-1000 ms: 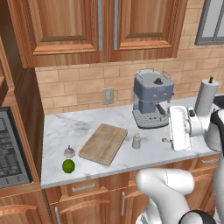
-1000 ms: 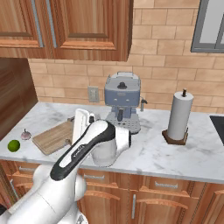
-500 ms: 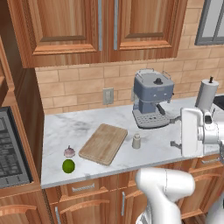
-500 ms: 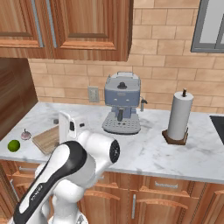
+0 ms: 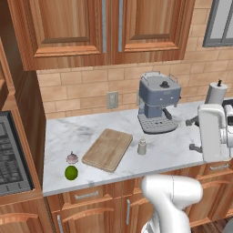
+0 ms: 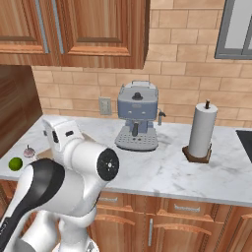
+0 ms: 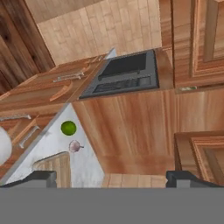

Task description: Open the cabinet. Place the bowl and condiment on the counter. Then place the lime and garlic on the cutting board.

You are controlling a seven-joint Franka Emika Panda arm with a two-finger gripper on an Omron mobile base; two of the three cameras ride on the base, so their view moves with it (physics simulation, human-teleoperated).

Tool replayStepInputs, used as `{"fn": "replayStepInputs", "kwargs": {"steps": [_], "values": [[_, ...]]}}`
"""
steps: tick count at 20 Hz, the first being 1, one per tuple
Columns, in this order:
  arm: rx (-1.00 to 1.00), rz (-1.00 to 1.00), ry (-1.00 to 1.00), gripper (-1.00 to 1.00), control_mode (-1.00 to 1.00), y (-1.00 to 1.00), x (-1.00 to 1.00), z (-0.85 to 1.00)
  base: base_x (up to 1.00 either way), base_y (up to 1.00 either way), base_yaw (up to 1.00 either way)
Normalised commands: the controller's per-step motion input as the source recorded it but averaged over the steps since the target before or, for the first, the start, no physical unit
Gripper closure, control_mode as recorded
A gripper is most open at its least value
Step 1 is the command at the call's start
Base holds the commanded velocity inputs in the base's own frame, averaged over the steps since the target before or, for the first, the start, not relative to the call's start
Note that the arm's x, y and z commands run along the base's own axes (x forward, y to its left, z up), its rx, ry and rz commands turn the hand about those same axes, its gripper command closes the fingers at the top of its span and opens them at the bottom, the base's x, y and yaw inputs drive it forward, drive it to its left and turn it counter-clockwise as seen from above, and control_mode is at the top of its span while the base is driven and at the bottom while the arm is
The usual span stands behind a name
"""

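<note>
Resting on a white marble counter (image 5: 95,127) with grey veins is a light-wood cutting board (image 5: 108,149), lying flat and angled, with nothing on it. Just off the board's left corner sits a small pinkish-white garlic bulb (image 5: 72,158), and directly in front of it, nearly touching, a bright green lime (image 5: 71,172) near the counter's front edge. To the right of the board, standing upright and apart from it, is a small pale shaker bottle (image 5: 142,146). Behind the shaker a blue-grey coffee machine (image 5: 158,103) stands against the brick wall, and farther right a paper towel roll (image 6: 203,131) stands upright on a dark holder. Above the counter hangs a reddish-brown wooden wall cabinet (image 5: 63,32) with raised-panel doors and long grey vertical bar handles (image 5: 104,25); its doors are shut. The bowl cannot be seen. The robot's white arm (image 5: 214,132) reaches up at the right side of the left base view, over the right end of the counter. In the view from the hand (image 7: 111,178), its two dark fingertips (image 7: 36,178) stand wide apart with nothing between them, and the picture is rolled on its side, looking toward the lime, the garlic, a corner of the board and a dark appliance (image 7: 122,75) set in wood panelling.
</note>
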Motion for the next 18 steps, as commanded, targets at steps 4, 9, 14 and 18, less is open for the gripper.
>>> {"fn": "replayStepInputs", "kwargs": {"steps": [4,9,14,18], "values": [[0.00,0.00,0.00,-1.00,-1.00,0.00,0.00,0.00,0.00,0.00,0.00],[0.00,0.00,-0.01,-1.00,1.00,0.00,-0.17,-0.02,-0.28,0.00,-0.01],[0.00,0.00,0.00,-1.00,1.00,0.00,0.00,0.00,-0.80,0.12,-0.08],[0.00,0.00,0.00,-1.00,1.00,0.00,0.00,0.00,-0.71,0.46,-0.07]]}}
